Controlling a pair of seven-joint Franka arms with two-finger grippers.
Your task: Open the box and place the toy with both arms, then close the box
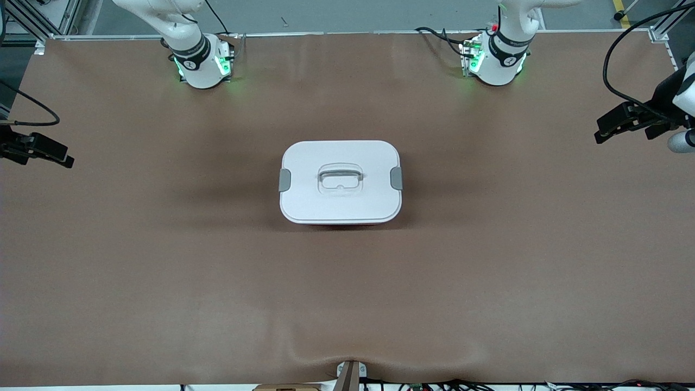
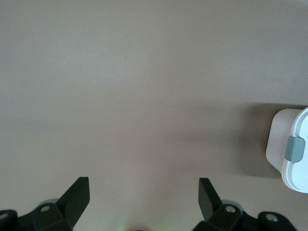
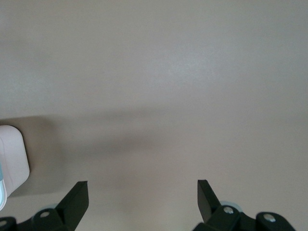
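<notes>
The box (image 1: 340,182) stands shut in the middle of the table, white lid on, with a grey clip (image 1: 284,180) at each end and a clear handle (image 1: 340,176) lying in its recess. The toy is out of view. My left gripper (image 1: 604,130) hovers open and empty over the left arm's end of the table, well apart from the box. My right gripper (image 1: 64,157) hovers open and empty over the right arm's end. The left wrist view shows open fingers (image 2: 77,195) and one box end (image 2: 293,149). The right wrist view shows open fingers (image 3: 76,197) and a box corner (image 3: 12,159).
A brown mat (image 1: 163,271) covers the table, with a raised wrinkle at its near edge by a small mount (image 1: 350,374). The two arm bases (image 1: 203,62) (image 1: 497,60) stand at the edge farthest from the front camera.
</notes>
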